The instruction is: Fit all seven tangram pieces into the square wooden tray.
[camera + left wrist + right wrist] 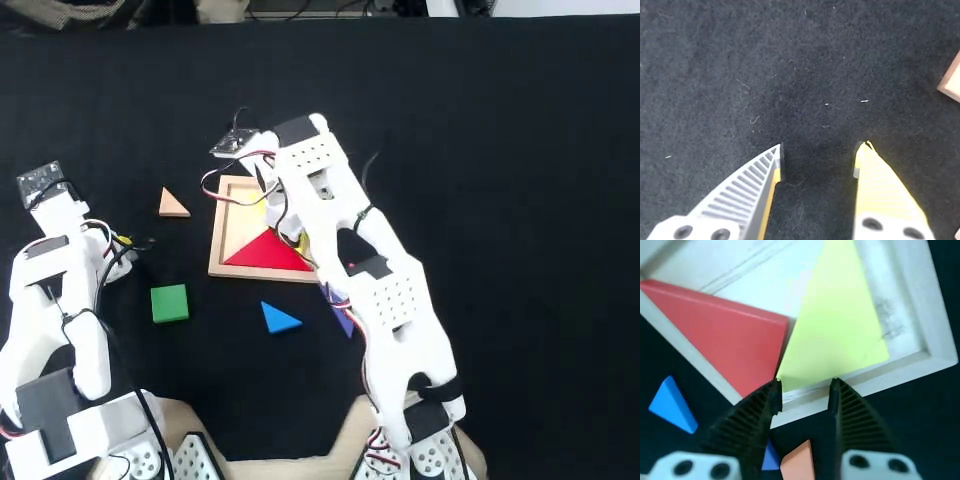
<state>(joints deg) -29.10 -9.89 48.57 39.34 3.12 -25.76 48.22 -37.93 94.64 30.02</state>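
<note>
A table covered in black cloth (480, 150), seen from above, with both arm bases at its near edge. The square wooden tray (216, 238) lies near the middle of the cloth, partly under the right arm (385, 290), which stretches from its base across the tray's right half.

Two pieces lie inside the tray. The red triangle (268, 252) sits flat along the near rim, and the yellow triangle (840, 325) lies beside it, their edges meeting at one corner.

The right gripper (805, 385) hangs over the tray's rim at a corner of the yellow triangle. Its dark fingers are parted a moderate way with nothing between them.

Five pieces lie on the cloth outside the tray:
- The tan triangle (172, 204) is just left of the tray's far corner.
- The green square (169, 303) is nearer the camera and left of the tray.
- The blue triangle (279, 318) is just below the tray's near rim.
- The purple piece (343, 318) is beside the blue triangle and half hidden by the right arm.
- The orange piece (797, 465) shows in the right wrist view next to the purple one, close under the gripper.

The left arm (50, 290) stands at the left side of the table, well apart from the tray. The left gripper (821, 150) points down at bare cloth, its fingers spread wide and empty.
</note>
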